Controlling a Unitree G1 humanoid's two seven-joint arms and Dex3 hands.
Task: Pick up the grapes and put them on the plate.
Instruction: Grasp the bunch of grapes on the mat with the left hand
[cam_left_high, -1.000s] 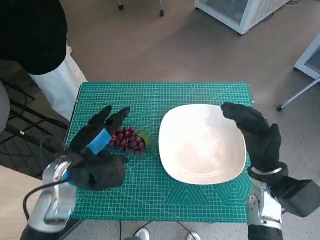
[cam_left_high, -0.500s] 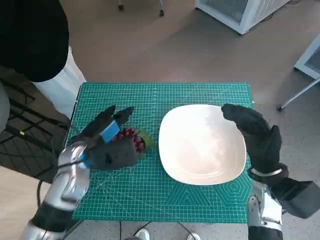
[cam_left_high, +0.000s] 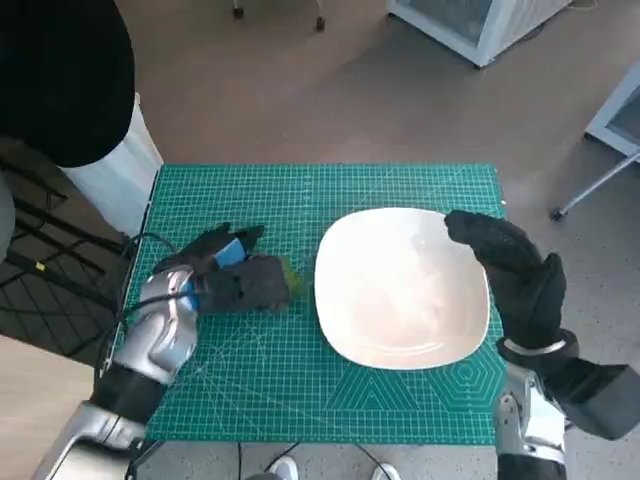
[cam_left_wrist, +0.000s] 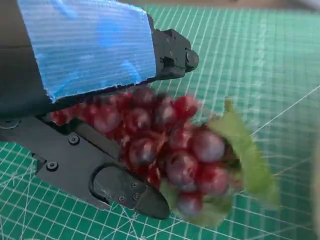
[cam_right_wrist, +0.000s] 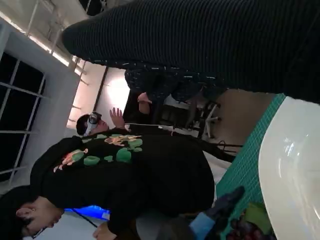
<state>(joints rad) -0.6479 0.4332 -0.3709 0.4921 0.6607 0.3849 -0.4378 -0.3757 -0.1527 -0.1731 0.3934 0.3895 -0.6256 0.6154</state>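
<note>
The left hand (cam_left_high: 235, 280) is laid over the grapes (cam_left_wrist: 170, 145) near the left edge of the green cutting mat (cam_left_high: 300, 400), just beside the plate's left rim. In the left wrist view the red bunch, with its green leaves, is seen enclosed between the black fingers (cam_left_wrist: 125, 187) on one side and the blue-taped back of the hand on the other, so the grapes are gripped; whether they are lifted off the mat cannot be told. In the head view the bunch is almost fully covered by the hand, and only a green leaf (cam_left_high: 291, 276) is visible at the edge facing the plate. The white plate (cam_left_high: 400, 290) is placed on the right half of the mat, and nothing is seen on it. The right hand (cam_left_high: 510, 270), in its black glove, is held at the plate's right rim with the fingers extended over the far right corner of the plate; nothing is held in it, and contact with the rim cannot be confirmed. The mat covers the top of the small table. Beyond the far left corner of the mat, a person (cam_left_high: 60, 80) in a black top and pale trousers is standing. In the right wrist view, persons (cam_right_wrist: 115, 175) in dark clothing are visible past the plate's rim.
</note>
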